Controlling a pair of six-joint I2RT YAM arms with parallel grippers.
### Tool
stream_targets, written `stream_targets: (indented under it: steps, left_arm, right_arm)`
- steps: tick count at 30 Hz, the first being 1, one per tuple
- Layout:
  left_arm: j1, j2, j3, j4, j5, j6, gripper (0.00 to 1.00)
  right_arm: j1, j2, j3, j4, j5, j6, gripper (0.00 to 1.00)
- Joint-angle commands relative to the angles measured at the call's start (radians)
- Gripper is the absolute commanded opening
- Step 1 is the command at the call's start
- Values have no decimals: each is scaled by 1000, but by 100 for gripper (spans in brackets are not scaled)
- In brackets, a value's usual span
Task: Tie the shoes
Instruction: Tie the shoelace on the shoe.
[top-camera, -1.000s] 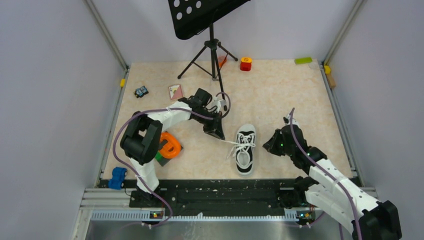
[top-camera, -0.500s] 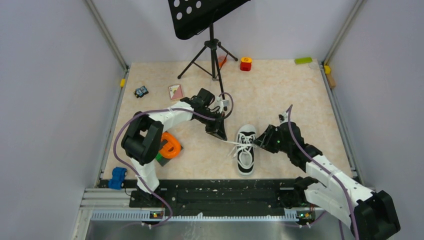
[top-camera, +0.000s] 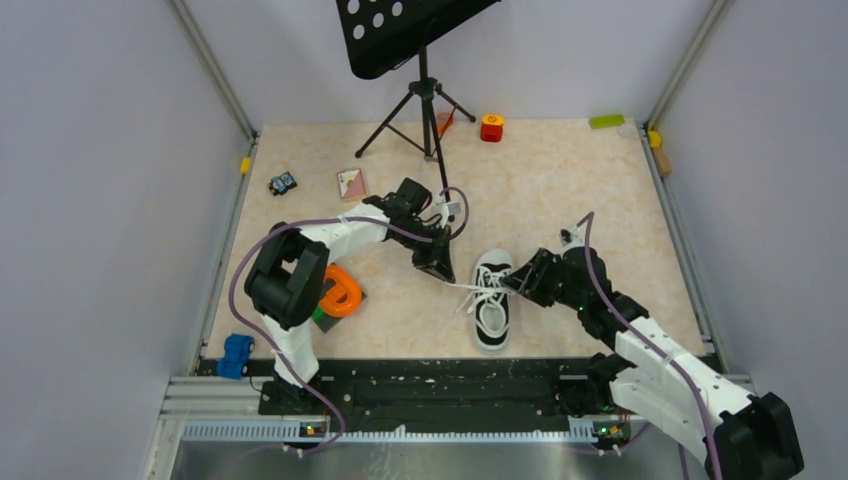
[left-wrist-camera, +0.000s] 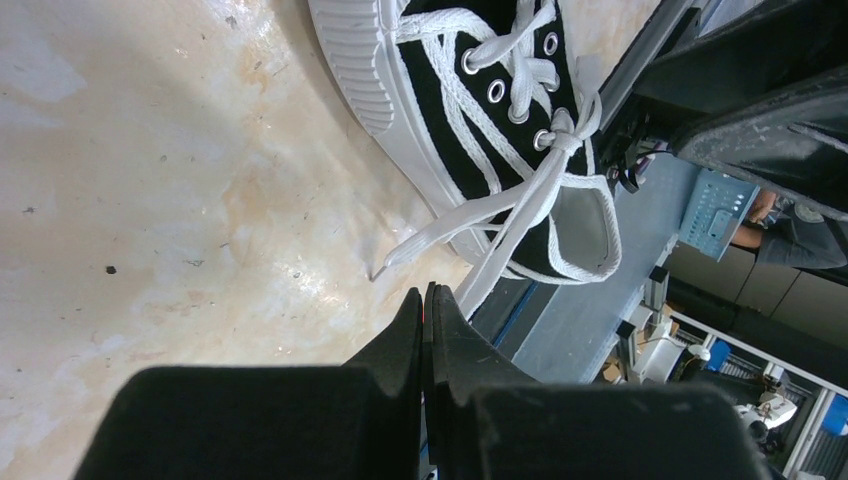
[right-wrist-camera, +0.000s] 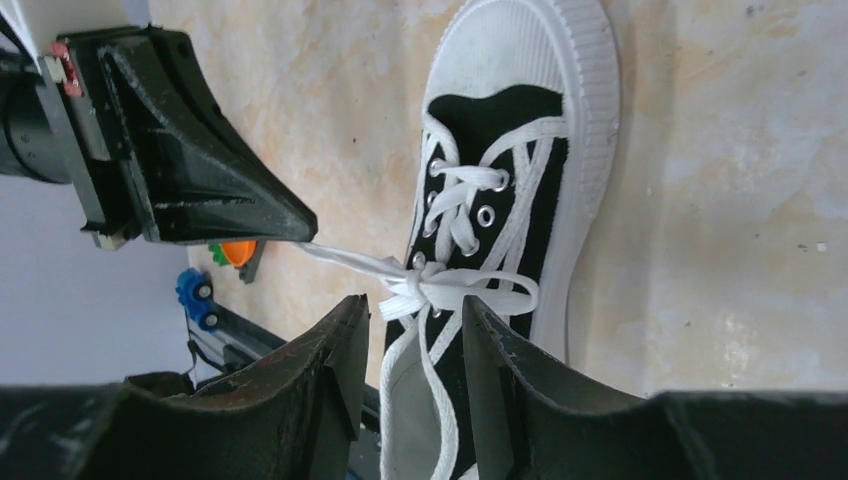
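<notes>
The shoe (top-camera: 490, 330), a small black canvas sneaker with a white toe cap and sole, lies mid-table with its toe pointing away from the arms. Its white laces are knotted near the top eyelets (right-wrist-camera: 425, 290). My left gripper (top-camera: 441, 272) is shut on one lace (left-wrist-camera: 520, 205), which runs taut from the knot to its tips (left-wrist-camera: 428, 292). A second lace end (left-wrist-camera: 400, 255) lies loose on the table. My right gripper (right-wrist-camera: 410, 325) is open and hovers over the shoe. Its fingers (right-wrist-camera: 335, 340) straddle the knot and a small loop (right-wrist-camera: 500, 293), touching neither.
A music stand tripod (top-camera: 425, 100) rises at the back. An orange ring toy (top-camera: 340, 290) and a blue toy car (top-camera: 237, 352) sit left of the shoe. A card (top-camera: 351, 182), a small toy car (top-camera: 283, 183), a red block (top-camera: 491, 127) and a green block (top-camera: 606, 121) lie farther back.
My right gripper moved left from beside the shoe to over its knot and opened. The left gripper kept its hold and stayed where it was.
</notes>
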Motion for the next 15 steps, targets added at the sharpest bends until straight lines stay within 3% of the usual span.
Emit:
stream_targets:
  steps: [1, 7, 15]
  left_arm:
    - [-3, 6, 21, 5, 15, 2, 0]
    - [-7, 8, 25, 2, 17, 2, 0]
    - [-9, 4, 14, 3, 15, 2, 0]
  right_arm:
    - [55, 23, 37, 53, 11, 10, 41]
    - [142, 165, 162, -100, 151, -172, 44]
    - [155, 192, 184, -124, 221, -219, 43]
